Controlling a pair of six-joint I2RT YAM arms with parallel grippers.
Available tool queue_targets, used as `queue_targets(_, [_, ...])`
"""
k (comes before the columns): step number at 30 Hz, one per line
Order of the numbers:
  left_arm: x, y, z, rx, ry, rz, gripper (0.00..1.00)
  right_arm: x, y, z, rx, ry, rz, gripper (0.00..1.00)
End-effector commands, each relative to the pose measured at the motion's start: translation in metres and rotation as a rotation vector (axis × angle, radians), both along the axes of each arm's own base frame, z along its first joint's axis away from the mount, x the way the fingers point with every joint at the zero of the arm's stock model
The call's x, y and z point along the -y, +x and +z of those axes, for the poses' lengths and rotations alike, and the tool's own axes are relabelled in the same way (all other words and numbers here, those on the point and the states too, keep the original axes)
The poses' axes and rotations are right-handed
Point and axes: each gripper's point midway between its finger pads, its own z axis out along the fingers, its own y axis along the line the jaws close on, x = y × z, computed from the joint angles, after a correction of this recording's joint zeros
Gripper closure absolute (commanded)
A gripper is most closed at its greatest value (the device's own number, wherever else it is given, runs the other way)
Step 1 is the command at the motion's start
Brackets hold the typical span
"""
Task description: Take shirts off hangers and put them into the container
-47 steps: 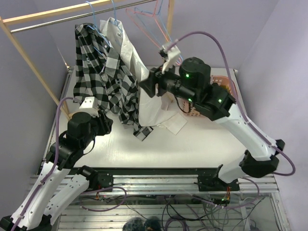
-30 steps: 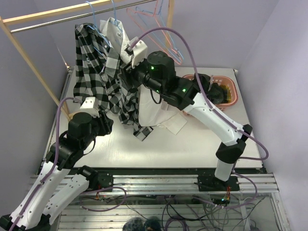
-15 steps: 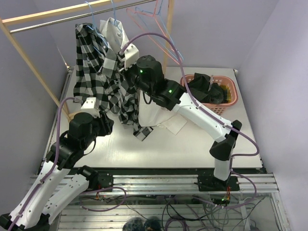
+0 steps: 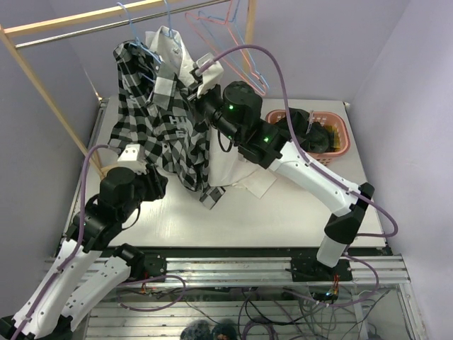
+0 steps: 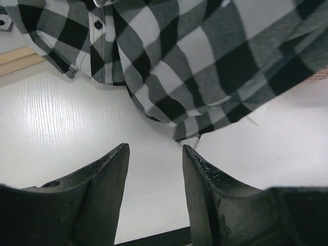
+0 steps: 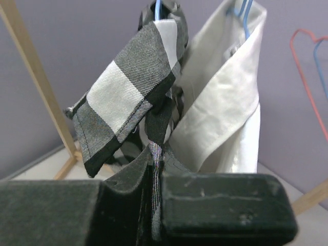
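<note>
Nearest the arms' bases, the left gripper (image 5: 154, 164) hangs low over the white table (image 5: 61, 123), its two black fingers partway apart and holding nothing. The hem of the black-and-white checked flannel shirt (image 4: 164, 134) dangles just ahead of them (whether the cloth touches the tabletop cannot be told). Farther up, the right gripper (image 6: 155, 171) is pinched closed on a fold of that flannel near its shoulder. The cloth rises out of the jaws toward the thin light blue wire hanger (image 6: 156, 9), which lies above and beyond the fingertips. The shirt's long axis runs from the wood-and-metal rail (image 4: 71, 23) steeply down to the table, so the right arm has the top end and the left arm is nearer the bottom. Freeing it looks to call for a lift up and off the hanger's shoulder, not a tug downward. Just beside the flannel, on the right arm's side, the plain white button-up shirt (image 4: 223, 166) hangs on its own blue hanger. An empty pink wire hanger (image 6: 293, 48) hangs farther along the rail. The pink slotted plastic basket (image 4: 342, 142), with dark clothing (image 4: 301, 127) in it, sits well apart at the table's far right. Since a second and a half ago the right arm has moved a short way from in front of the white shirt to the flannel and closed. The flannel's top now bunches toward it, while the left arm has not moved.
</note>
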Motion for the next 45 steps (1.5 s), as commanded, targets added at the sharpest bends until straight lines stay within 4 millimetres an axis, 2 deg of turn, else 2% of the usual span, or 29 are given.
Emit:
queue_targets(1, [-0.001,-0.001,0.013,0.057,-0.002,-0.012,0.42,0.013,-0.017,0.075,0.134,0.214,0.038,1.0])
queue_targets(7, [-0.007,-0.006,0.023,0.102,-0.016,0.002,0.41,0.022,-0.015,0.098,0.185,0.375,0.039,1.0])
queue_targets(13, [-0.019,-0.011,0.034,0.153,-0.025,0.042,0.38,0.032,-0.01,0.11,0.188,0.519,0.077,1.0])
queue_targets(20, [-0.034,-0.017,0.049,0.235,-0.037,0.089,0.29,0.056,-0.035,0.135,0.242,0.596,0.146,1.0])
queue_targets(26, [-0.047,-0.023,0.06,0.295,-0.059,0.137,0.26,0.08,-0.058,0.157,0.28,0.641,0.176,1.0])
queue_targets(30, [-0.05,-0.028,0.065,0.331,-0.077,0.142,0.24,0.092,-0.071,0.161,0.263,0.654,0.193,1.0])
queue_targets(34, [-0.053,-0.032,0.069,0.356,-0.09,0.145,0.24,0.107,-0.088,0.149,0.229,0.634,0.218,1.0])
queue_targets(38, [-0.055,-0.034,0.073,0.376,-0.099,0.147,0.24,0.125,-0.111,0.128,0.181,0.599,0.253,1.0])
queue_targets(45, [-0.057,-0.04,0.079,0.423,-0.12,0.136,0.23,0.148,-0.161,0.071,0.073,0.491,0.382,1.0])
